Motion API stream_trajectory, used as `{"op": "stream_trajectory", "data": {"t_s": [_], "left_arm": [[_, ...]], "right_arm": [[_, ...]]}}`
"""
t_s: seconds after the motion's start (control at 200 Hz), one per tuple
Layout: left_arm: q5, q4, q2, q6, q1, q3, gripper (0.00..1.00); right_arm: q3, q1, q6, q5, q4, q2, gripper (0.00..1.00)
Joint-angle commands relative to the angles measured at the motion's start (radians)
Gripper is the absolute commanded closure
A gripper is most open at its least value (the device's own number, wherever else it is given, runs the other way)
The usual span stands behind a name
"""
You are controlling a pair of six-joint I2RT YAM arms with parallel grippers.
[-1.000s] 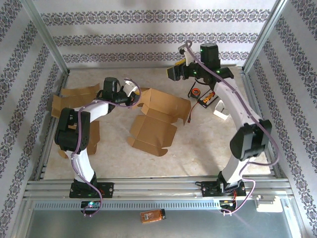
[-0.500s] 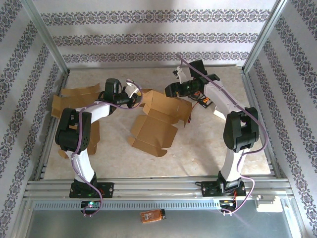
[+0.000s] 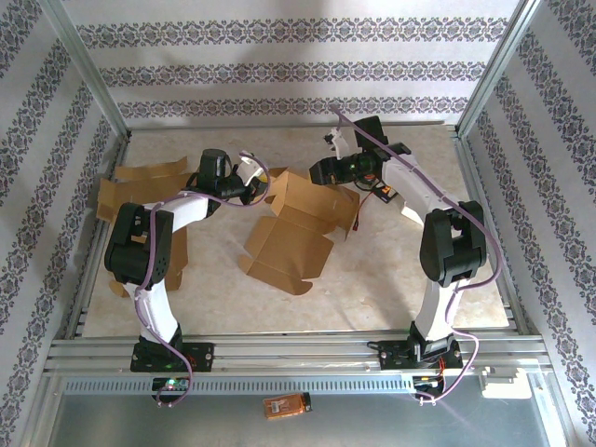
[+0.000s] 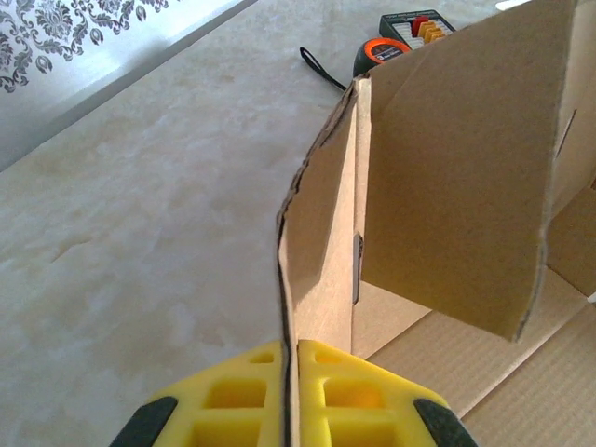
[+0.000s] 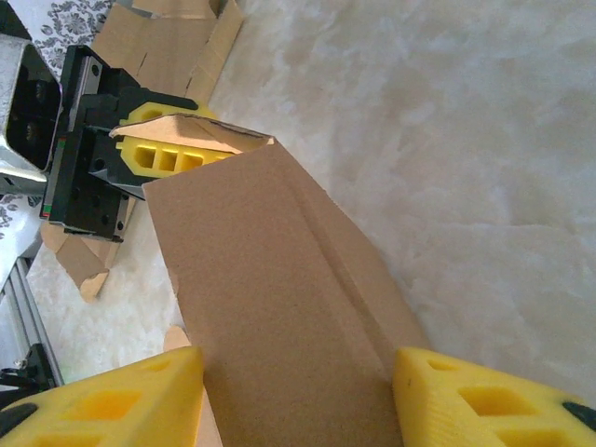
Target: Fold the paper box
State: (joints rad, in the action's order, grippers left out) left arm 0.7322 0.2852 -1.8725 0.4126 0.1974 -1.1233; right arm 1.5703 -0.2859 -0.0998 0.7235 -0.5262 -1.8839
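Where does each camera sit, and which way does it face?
Top external: above, behind the bases, facing down at the marble table, left arm, right arm, brown cardboard box.
Left wrist: along the left gripper, shut on an upright box flap.
Right wrist: past the right gripper, open astride a box panel.
Shared: both wrist views show the left gripper.

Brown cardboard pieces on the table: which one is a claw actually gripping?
The half-folded brown cardboard box at centre; the left claw is shut on its upright flap. The flat cardboard sheets on the far left lie flat, ungripped.
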Motion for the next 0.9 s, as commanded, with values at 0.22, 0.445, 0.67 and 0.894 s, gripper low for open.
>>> {"op": "stream_trajectory", "data": {"t_s": [0.22, 0.445, 0.67, 0.894], "left_arm": [[0.012, 0.053, 0.009, 0.033, 0.03, -0.002, 1.0], [0.015, 0.072, 0.014, 0.029, 0.031, 0.009, 1.0], [0.014, 0.069, 0.015, 0.031, 0.03, 0.005, 1.0], [0.018, 0.076, 0.008, 0.017, 0.031, -0.001, 1.0]], "right_arm": [[0.024, 0.019, -0.163, 0.114, 0.049, 0.065, 0.36], [0.044, 0.081, -0.246, 0.075, 0.049, 0.037, 0.36], [0.008, 0.077, -0.215, 0.127, 0.036, 0.002, 0.39], [0.005, 0.046, -0.182, 0.142, 0.009, -0.029, 0.4]]}}
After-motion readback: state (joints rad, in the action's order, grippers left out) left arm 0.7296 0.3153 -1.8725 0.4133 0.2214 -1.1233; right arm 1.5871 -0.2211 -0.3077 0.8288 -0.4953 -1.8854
